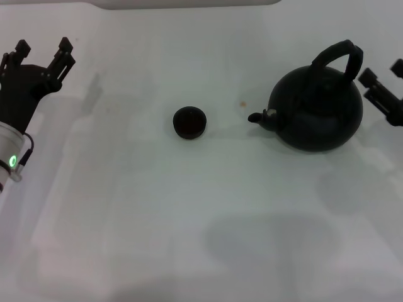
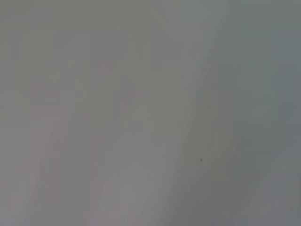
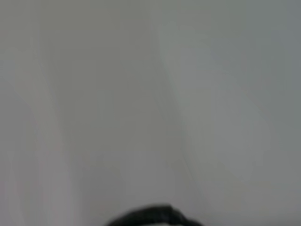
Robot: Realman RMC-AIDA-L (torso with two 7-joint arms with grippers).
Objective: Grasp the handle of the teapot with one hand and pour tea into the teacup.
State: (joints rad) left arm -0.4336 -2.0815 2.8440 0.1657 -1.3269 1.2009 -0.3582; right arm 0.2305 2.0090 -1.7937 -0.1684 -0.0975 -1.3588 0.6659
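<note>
Teapot (image 1: 318,110) sits upright on the white desk (image 1: 189,220), right of centre, spout pointing toward the robot's left at the teacup (image 1: 189,123). Cup is mid-desk, apart from the spout tip with a clear gap of bare desk between.

Handle (image 1: 337,56) arches over the pot's top, tilted toward the far right; its arc seems to run roughly along the spout line, left-right.

Right pincer (image 1: 384,82) is just beside the pot, on its right, level with the handle's right end, not touching. Fingers apart, nothing held. Right wrist view shows only a dark curved edge (image 3: 153,217), probably the pot; too blurred to be sure.

Left pincer (image 1: 41,56) hangs at the far left edge, fingers apart and empty, well away from both cup and pot. Left wrist view shows blank desk only.

Judgement: right arm is far nearer, so the grasp was its job. Handle lies left and slightly up from that pincer; fingers likely had to straddle the arc crosswise. Nothing grasped, pouring already done.
</note>
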